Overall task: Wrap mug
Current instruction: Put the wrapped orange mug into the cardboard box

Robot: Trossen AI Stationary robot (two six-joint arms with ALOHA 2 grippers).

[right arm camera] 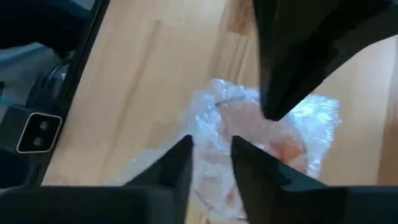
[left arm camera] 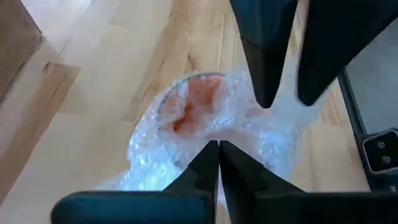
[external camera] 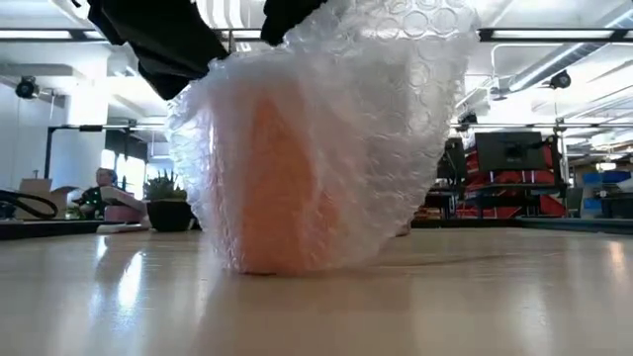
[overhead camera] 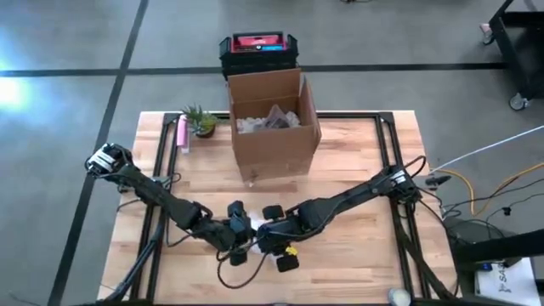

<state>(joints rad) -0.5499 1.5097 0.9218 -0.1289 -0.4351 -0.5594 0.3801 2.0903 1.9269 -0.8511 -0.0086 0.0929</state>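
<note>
An orange mug (external camera: 282,178) stands upright on the wooden table (external camera: 475,297), swathed in clear bubble wrap (external camera: 366,109) that rises above its rim. Both arms meet over it near the table's front edge. My left gripper (left arm camera: 217,149) is shut on the wrap just above the mug's rim (left arm camera: 186,93). My right gripper (right arm camera: 211,146) hangs over the other side, its fingers a little apart with wrap (right arm camera: 214,118) showing between them. In the high view the bundle (overhead camera: 246,248) is mostly hidden under the grippers. My left gripper pinches the bubble wrap's upper edge (left arm camera: 214,134) between its two fingertips, coming from above and pointing down. The wrap stays draped round the mug, which stands on the table. My right gripper: I cannot tell whether its fingers (left arm camera: 267,87) touch the wrap below them.
An open cardboard box (overhead camera: 272,127) with packing inside stands at the table's far middle, a black and red case (overhead camera: 257,49) behind it. A small potted plant (overhead camera: 201,121) and a pink object (overhead camera: 181,134) sit at the far left. Bare wood lies left and right of the mug.
</note>
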